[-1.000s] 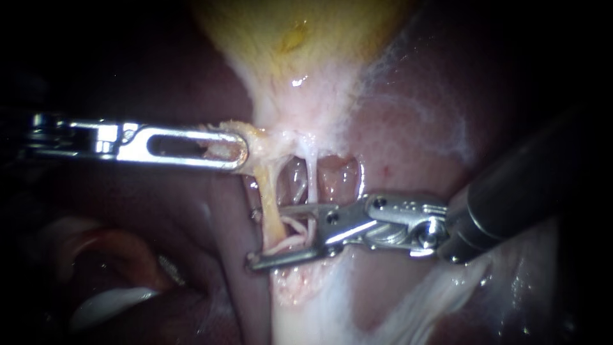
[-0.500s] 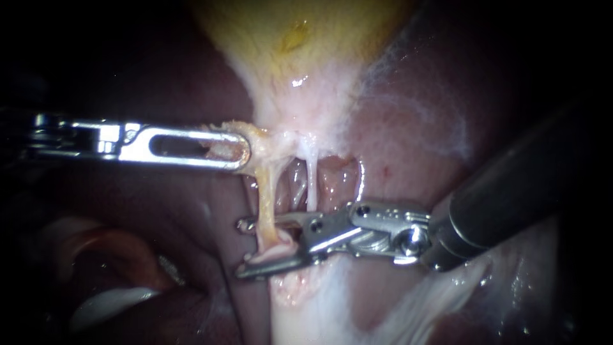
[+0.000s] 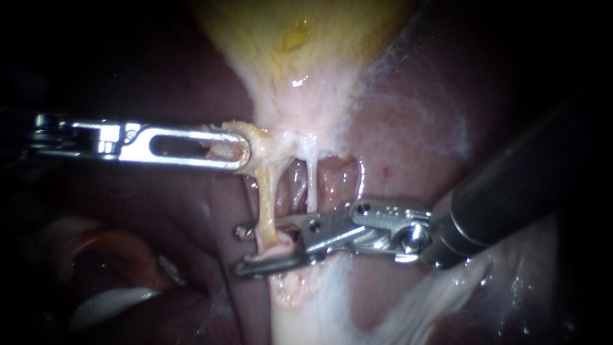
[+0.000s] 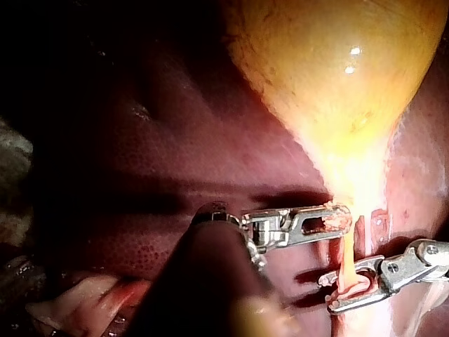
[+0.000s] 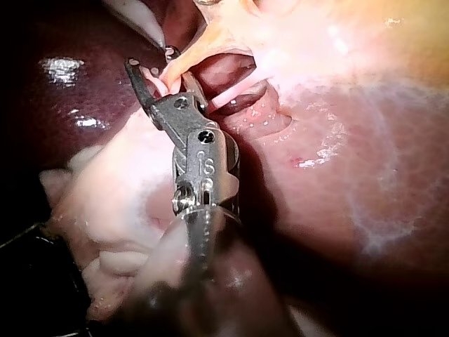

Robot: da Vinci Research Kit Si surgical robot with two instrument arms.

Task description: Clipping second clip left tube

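- Surgical close-up, endoscope view: the yellow gallbladder [image 3: 287, 38] narrows downward into pale tissue [image 3: 220, 148] and two thin tubes, with dark red liver [image 3: 408, 128] on both sides.
- My left instrument [image 3: 227, 150] comes in level from the view's left. Its shaft and slotted metal jaws lie almost horizontal.
- Its jaws are clenched on the ragged yellowish tissue at the foot of the gallbladder, just beside the top of the left tube [image 3: 264, 204].
- The left tube hangs straight down from that held tissue as a taut, yellow-tan strand. The right tube [image 3: 311, 185], thinner and white, runs just beside it, with a dark opening behind both.
- My right instrument [image 3: 239, 251] enters from the right. Its dark shaft slopes down toward the middle, and its silver wrist bends so that the jaws point level toward the view's left.
- Its jaws stand apart with a gap showing, one on each side of the lower end of the left tube. The tube crosses the upper jaw, and pink tissue rests on the lower jaw.
- The right wrist view shows the same: the tube lies between the parted jaw tips, ahead of the wrist.
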